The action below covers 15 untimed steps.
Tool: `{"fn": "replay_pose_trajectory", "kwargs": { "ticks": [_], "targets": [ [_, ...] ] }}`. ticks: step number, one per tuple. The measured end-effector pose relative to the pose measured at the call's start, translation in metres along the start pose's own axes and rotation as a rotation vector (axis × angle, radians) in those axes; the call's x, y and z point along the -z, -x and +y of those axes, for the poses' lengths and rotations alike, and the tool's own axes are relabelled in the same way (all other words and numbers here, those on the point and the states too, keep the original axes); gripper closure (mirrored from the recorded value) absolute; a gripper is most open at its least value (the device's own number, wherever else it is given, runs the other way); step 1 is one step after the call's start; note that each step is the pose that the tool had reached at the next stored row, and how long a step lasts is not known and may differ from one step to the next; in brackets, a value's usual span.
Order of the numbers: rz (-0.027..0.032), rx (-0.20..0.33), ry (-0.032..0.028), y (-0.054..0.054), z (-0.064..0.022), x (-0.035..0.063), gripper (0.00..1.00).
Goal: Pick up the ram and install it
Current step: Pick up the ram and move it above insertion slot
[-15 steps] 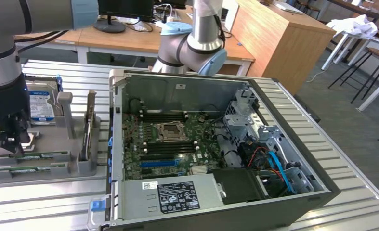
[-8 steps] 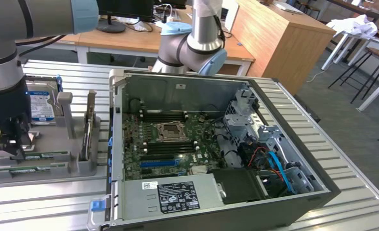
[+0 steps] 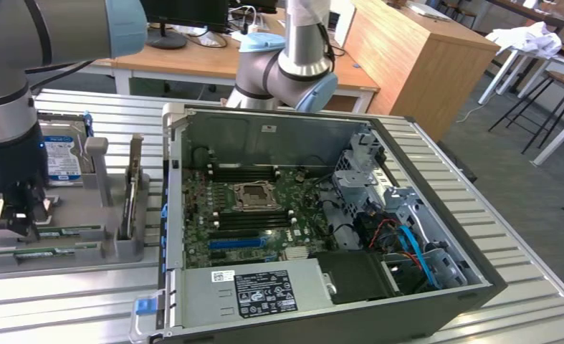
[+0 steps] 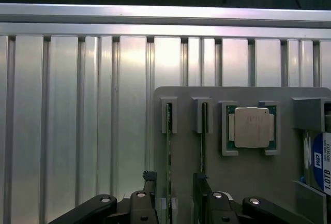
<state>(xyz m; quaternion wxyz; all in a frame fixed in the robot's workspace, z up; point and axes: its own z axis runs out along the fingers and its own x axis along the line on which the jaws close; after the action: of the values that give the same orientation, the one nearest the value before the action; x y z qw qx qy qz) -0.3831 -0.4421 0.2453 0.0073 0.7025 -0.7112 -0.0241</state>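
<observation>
The claw (image 4: 175, 178) stood open over the grey holder (image 4: 248, 182), its two fingers either side of the ram (image 4: 168, 141), which sat on edge in its slot, not yet gripped. A second stick (image 4: 204, 136) stood just beside one finger; a slight sideways error could likely catch it, and an off-centre pinch might tilt the ram and jam it

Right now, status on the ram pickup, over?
Gripper open over holder. Ram on edge in its slot, between the jaws, not gripped. Second stick close beside.
</observation>
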Motion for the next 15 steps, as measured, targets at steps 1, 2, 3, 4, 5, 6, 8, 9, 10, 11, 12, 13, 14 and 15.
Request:
{"fn": "replay_pose_trajectory", "kwargs": {
  "ticks": [1, 2, 3, 4, 5, 6, 8, 9, 10, 11, 12, 13, 14, 15],
  "targets": [
    [0.0000, 0.000, -0.0001, 0.0000, 0.0000, -0.0010, 0.59],
    [0.0000, 0.000, -0.0001, 0.0000, -0.0001, -0.0019, 0.59],
    [0.0000, 0.000, 0.0000, -0.0001, -0.0001, -0.0028, 0.59],
    [0.0000, 0.000, -0.0001, -0.0001, -0.0002, -0.0038, 0.59],
    [0.0000, 0.000, -0.0001, -0.0001, -0.0002, -0.0047, 0.59],
    [0.0000, 0.000, 0.0000, -0.0001, -0.0002, -0.0055, 0.59],
    [0.0000, 0.000, -0.0001, -0.0002, -0.0003, -0.0072, 0.59],
    [0.0000, 0.000, 0.0000, -0.0002, -0.0003, -0.0080, 0.59],
    [0.0000, 0.000, 0.0000, -0.0002, -0.0004, -0.0089, 0.59],
    [0.0000, 0.000, -0.0001, -0.0002, -0.0004, -0.0096, 0.59],
    [0.0000, 0.000, 0.0000, -0.0002, -0.0004, -0.0102, 0.59],
    [0.0001, 0.000, 0.0001, -0.0003, -0.0004, -0.0102, 0.59],
    [0.0001, 0.000, 0.0001, -0.0003, -0.0004, -0.0102, 0.59],
    [0.0001, 0.000, 0.0001, -0.0003, -0.0004, -0.0102, 0.59]
  ]
}}
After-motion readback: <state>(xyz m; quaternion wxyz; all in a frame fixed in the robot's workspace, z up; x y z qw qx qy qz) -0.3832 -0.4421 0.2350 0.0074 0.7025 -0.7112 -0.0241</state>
